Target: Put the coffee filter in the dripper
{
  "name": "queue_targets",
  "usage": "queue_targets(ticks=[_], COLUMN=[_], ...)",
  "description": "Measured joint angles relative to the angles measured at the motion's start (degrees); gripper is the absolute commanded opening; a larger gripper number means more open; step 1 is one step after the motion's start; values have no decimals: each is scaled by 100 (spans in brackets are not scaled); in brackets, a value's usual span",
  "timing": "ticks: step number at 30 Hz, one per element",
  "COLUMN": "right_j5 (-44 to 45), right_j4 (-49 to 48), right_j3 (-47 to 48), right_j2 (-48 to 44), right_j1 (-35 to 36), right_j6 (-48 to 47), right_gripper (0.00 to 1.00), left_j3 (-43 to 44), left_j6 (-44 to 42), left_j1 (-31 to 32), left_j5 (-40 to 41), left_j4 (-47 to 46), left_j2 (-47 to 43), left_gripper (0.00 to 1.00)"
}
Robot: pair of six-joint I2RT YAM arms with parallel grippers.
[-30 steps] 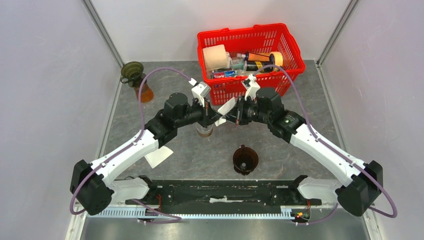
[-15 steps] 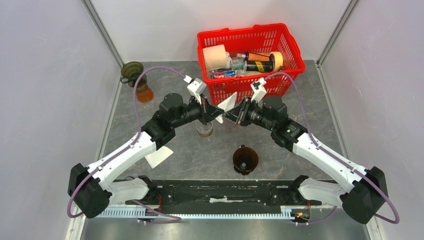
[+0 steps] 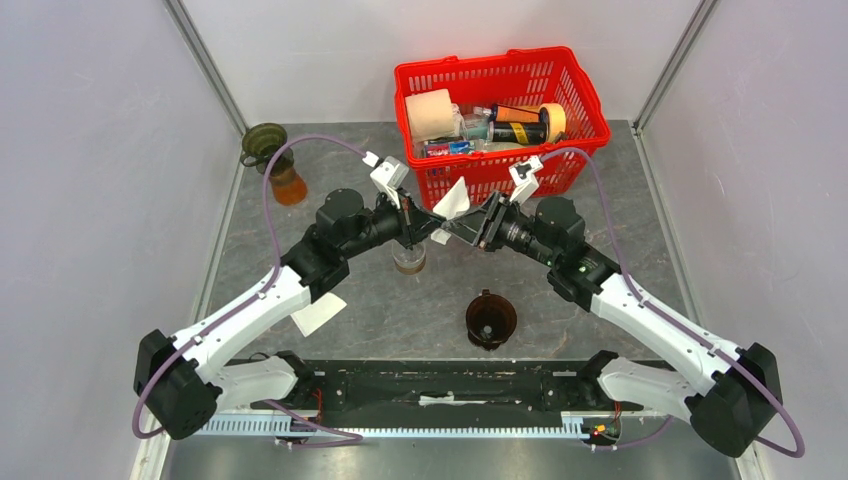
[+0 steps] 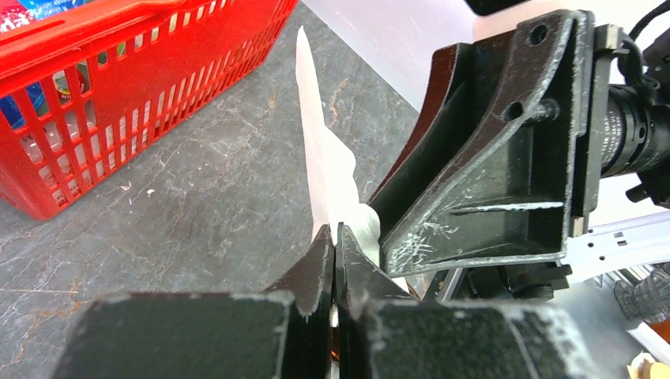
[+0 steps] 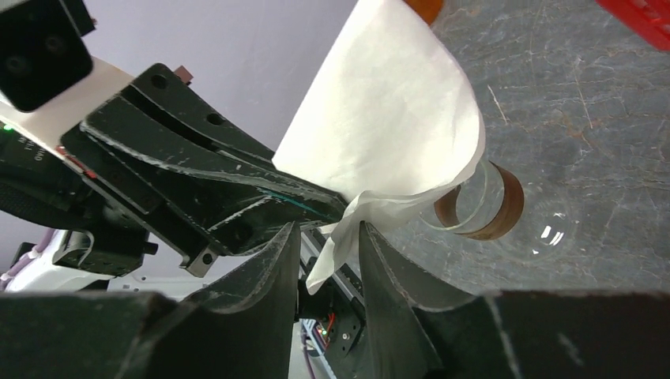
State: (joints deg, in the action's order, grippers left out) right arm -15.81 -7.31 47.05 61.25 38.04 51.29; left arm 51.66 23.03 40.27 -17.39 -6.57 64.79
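The grey marbled counter (image 3: 380, 310) carried a red basket (image 3: 480, 68) of assorted items at its far edge, right of centre. The left arm (image 3: 250, 305) and the right arm (image 3: 650, 320) reached from the near corners toward each other and met above the middle of the counter, just in front of the basket.

The dark brown dripper (image 3: 491, 320) stood upright near the centre, nearer than the meeting point and well apart from both arms' tips. A clear glass with a brown band (image 3: 409, 260) stood below the left arm's wrist. A flat white sheet (image 3: 318, 314) lay on the counter beside the left arm.

The left pincer (image 4: 335, 237) was closed tight on the crumpled lower corner of the white coffee filter (image 5: 387, 118), which was held in the air with its broad end fanning up toward the basket. The right pincer (image 5: 330, 237) faced it with its jaws narrowly parted; the filter's twisted corner hung in the gap between them, unclamped.
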Motion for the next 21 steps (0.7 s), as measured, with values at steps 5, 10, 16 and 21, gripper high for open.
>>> queue_targets(ticks=[5,10,16,21], right_j5=[-2,9,96,153], right_j4=[-120,-188,-251,-219], right_j3=[-63,-63,-96,-105], right_j2=[-63,-52,-22,-39], right_j1=[0,0,-2,-2], right_j6=[59,162,304,315], right_gripper=[53,58,58,59], left_j3=[-52,-153,-269,-330], left_j6=[9,37,87,96], left_j1=[0,0,0,0], left_j5=[48,46,39,42], left_j4=[9,-101,-164,-225], left_j2=[-9,-63,-166,-188], left_gripper=[2,2,2,2])
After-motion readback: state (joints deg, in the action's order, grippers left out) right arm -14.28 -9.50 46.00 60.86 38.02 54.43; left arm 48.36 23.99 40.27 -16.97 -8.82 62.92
